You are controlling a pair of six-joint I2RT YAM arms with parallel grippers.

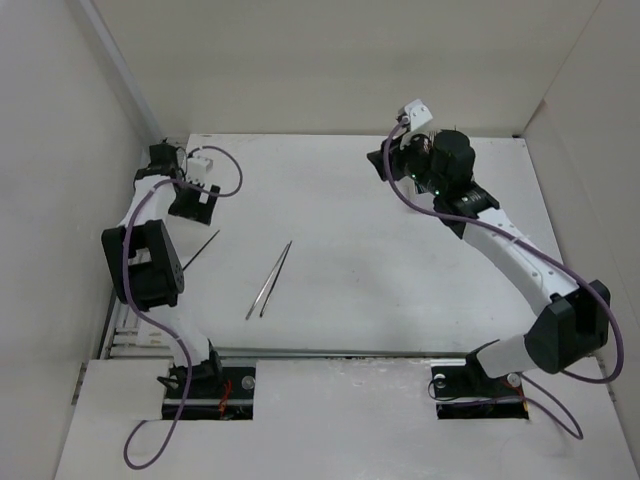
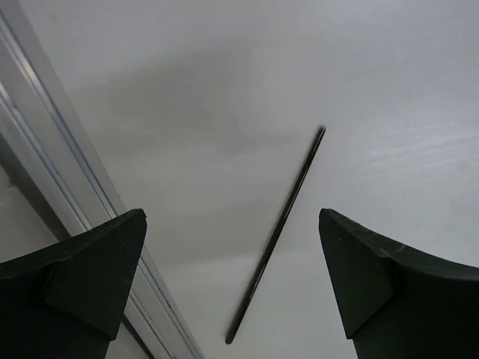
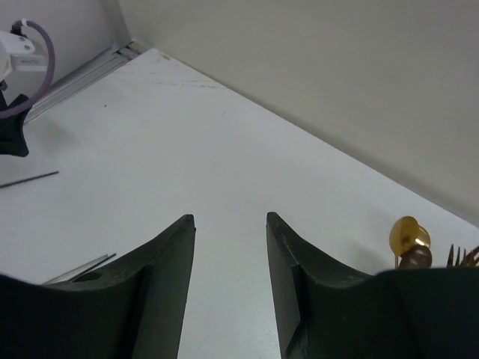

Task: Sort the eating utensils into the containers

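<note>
A single thin dark chopstick (image 1: 201, 249) lies on the white table just in front of my left gripper (image 1: 191, 206). In the left wrist view the chopstick (image 2: 281, 228) lies on the table between and beyond the wide-open, empty jaws of that gripper (image 2: 232, 215). A pair of silver-grey chopsticks (image 1: 269, 280) lies near the table's middle. My right gripper (image 1: 381, 164) hovers at the far back, open and empty (image 3: 230, 217). A gold spoon head (image 3: 409, 236) and gold fork tines (image 3: 464, 256) show at the lower right of the right wrist view. The container is partly in view.
A metal rail (image 2: 67, 179) runs along the table's left edge beside my left gripper. White walls enclose the table on the left, back and right. Purple cables (image 1: 232, 170) loop off both arms. The pair of chopsticks also shows in the right wrist view (image 3: 82, 267).
</note>
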